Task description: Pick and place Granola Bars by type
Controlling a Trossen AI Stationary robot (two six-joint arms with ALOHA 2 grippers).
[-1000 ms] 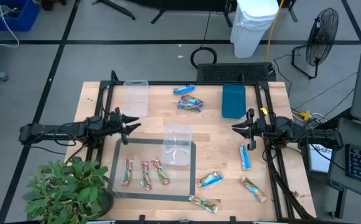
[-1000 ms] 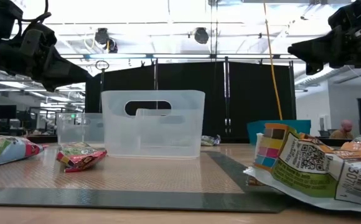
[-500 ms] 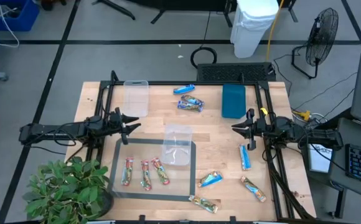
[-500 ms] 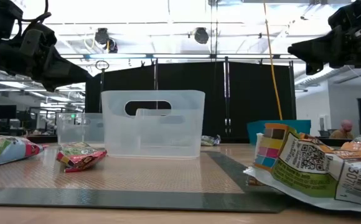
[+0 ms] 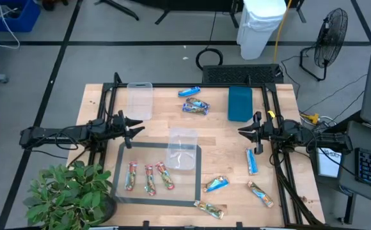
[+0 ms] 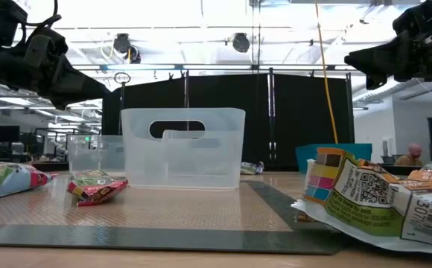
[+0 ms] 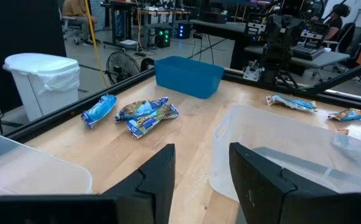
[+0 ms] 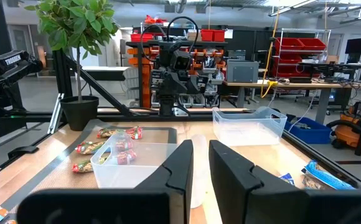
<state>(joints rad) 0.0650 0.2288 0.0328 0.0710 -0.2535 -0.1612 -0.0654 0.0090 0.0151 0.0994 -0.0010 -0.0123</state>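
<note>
Bars scattered across table [image 5: 160, 102], none held. Left gripper [image 5: 133, 128] parked above table's left edge, fingers [image 7: 162, 177] parted with a clear gap, nothing between. Right gripper [image 5: 243, 131] parked above right side, fingers [image 8: 183, 165] slightly apart, likewise holding nothing.

Nearest left gripper: three red-and-green bars [image 5: 148, 178], side by side on grey mat [image 5: 123, 153], well apart from the fingers. Nearest right gripper: one blue bar [image 5: 252, 161] just beyond its fingers toward table's front edge. Another blue bar [image 5: 215, 184] near mat's right corner; a third blue one [image 5: 189, 92] at far edge. Tan-gold bars counted as two singles: one [image 5: 260, 193] at front right, one [image 5: 209, 208] at front edge; two blue-and-purple bars beside the far blue bar.

Two clear tubs: one [image 5: 183, 149] on mat's far right corner, one [image 5: 140, 101] at far left. One teal tray [image 5: 239, 103] far right. Potted plant [image 5: 64, 195] at front left corner.
</note>
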